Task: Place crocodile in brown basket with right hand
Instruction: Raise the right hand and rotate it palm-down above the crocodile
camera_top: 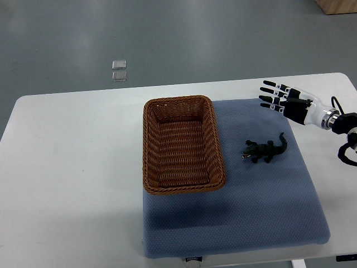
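The right hand (290,105) comes in from the right edge, well to the right of the basket (149,146) and about level with its far rim. It is released: the black-tipped fingers (271,84) lie straight and side by side, pointing left toward the basket, and they grasp nothing. Whether the hand hangs above the surface or rests on it cannot be told. A black cable (345,152) loops by the wrist. The crocodile (265,151), dark green, lies between hand and basket, near the basket's right wall but apart from it, with its snout toward the basket and its tail curling away toward the hand. It rests on a blue mat (251,215), which also bears the brown wicker basket on its left part. The mat lies on a white table (72,167). Beyond the basket's far rim, on the grey floor, sit two small clear squares (119,71).
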You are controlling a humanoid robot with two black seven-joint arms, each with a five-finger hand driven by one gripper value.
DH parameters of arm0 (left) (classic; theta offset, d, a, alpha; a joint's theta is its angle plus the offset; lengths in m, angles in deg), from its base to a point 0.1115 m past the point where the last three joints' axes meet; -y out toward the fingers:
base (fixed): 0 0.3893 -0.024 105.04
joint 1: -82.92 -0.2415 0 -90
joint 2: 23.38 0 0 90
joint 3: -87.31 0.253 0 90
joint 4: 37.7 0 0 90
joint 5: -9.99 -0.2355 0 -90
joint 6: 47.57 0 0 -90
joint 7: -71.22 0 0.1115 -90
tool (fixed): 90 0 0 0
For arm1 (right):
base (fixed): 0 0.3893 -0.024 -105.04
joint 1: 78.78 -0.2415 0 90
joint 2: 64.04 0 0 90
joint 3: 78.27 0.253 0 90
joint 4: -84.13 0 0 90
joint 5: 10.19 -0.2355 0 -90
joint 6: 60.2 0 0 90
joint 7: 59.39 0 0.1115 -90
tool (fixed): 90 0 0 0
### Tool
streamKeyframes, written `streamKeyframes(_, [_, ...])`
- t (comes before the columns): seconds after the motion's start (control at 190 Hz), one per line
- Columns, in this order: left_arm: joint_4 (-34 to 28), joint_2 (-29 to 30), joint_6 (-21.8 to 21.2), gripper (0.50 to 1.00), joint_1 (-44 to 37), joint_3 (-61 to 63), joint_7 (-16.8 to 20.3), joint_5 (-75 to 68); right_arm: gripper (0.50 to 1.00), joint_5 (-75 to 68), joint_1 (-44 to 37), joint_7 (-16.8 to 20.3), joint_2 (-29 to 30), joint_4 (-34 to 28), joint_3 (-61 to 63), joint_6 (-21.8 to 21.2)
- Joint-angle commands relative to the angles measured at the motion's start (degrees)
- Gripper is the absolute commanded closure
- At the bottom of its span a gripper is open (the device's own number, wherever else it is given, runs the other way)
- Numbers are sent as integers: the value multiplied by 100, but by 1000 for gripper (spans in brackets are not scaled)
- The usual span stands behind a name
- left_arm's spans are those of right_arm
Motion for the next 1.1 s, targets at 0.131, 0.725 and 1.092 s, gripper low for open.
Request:
streamKeyframes(0.131, [0, 0, 0, 500, 0, 7, -2, -8, 566, -9, 0, -4, -17, -4, 0, 0])
streamKeyframes(0.725, [9, 0, 0, 500, 0, 51, 7, -8, 568, 264, -307, -13, -342, 5, -79, 0])
streamKeyframes(1.092, [9, 0, 0, 500, 0, 51, -2, -8, 568, 694, -325, -452, -386, 14, -79, 0])
